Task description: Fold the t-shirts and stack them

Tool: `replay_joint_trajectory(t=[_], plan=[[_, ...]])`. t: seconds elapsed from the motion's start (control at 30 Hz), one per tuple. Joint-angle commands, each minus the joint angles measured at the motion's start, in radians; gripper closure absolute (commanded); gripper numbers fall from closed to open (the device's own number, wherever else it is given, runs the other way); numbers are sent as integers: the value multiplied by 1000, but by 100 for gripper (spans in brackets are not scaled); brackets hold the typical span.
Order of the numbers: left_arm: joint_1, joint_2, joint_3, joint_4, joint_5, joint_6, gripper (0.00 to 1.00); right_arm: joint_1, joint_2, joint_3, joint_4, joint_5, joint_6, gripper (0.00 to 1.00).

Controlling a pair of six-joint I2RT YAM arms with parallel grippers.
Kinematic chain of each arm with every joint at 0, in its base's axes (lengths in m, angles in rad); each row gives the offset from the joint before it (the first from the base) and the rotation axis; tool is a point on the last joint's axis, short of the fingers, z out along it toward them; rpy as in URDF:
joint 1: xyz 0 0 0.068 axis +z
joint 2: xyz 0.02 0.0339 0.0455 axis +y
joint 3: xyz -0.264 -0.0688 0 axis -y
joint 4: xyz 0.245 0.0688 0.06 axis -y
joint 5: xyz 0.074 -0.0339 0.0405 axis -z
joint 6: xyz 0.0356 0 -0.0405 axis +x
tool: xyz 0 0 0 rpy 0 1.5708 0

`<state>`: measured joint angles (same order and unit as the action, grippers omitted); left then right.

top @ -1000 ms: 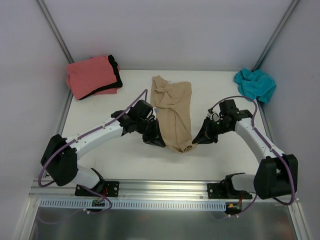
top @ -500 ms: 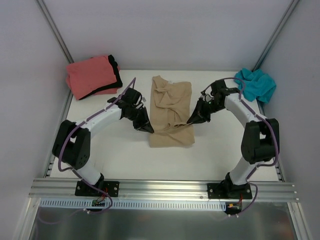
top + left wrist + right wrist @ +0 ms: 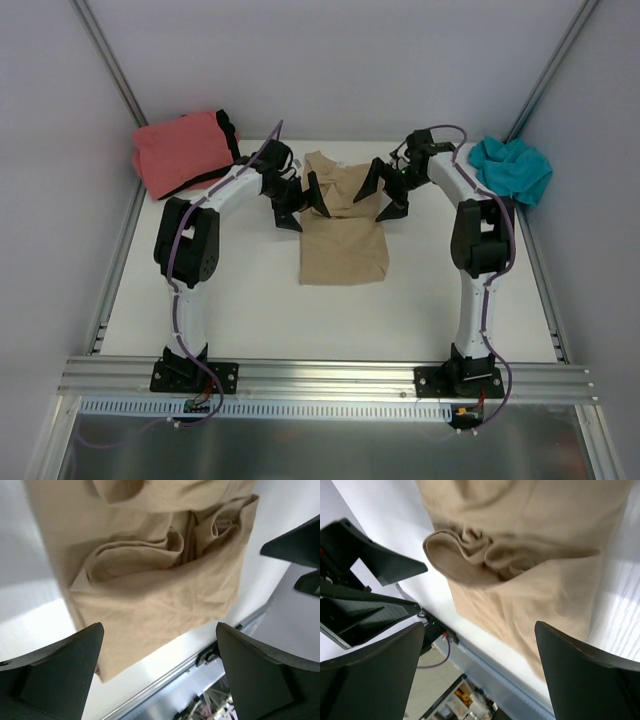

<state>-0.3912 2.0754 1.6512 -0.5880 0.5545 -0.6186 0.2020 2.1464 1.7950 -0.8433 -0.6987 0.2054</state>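
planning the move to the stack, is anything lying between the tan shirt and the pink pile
No object shows on the table between the tan shirt and the pink pile; only the left arm itself crosses that stretch.

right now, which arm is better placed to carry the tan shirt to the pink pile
Left, probably. The left claw and right claw both hang open over the tan shirt's middle, but the left one is on the pink pile's side. The right would have to reach across.
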Motion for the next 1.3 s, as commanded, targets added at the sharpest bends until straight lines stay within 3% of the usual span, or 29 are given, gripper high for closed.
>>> replay_joint_trajectory(t=[0.0,0.17,0.3,0.47,0.67,0.9,1.2,1.27], plan=[[34,-46,49,-46,-80,19,1,-21,38,192,-65,34,-17,0],[43,-199,-63,11,-202,20,1,-62,32,288,-128,53,-41,1],[41,-281,-192,66,-122,-21,1,-70,-40,215,-146,33,-54,1],[26,-382,-393,197,62,-87,1,-29,-286,-159,-47,84,-71,1],[28,-397,-615,234,131,-55,1,-23,-472,-579,121,85,-23,1],[25,-318,-692,278,124,17,1,-19,-517,-773,236,97,0,1],[23,-256,-682,332,82,26,1,-13,-445,-819,361,85,32,1],[22,-253,-688,346,76,16,2,-13,-419,-815,380,79,37,6]])
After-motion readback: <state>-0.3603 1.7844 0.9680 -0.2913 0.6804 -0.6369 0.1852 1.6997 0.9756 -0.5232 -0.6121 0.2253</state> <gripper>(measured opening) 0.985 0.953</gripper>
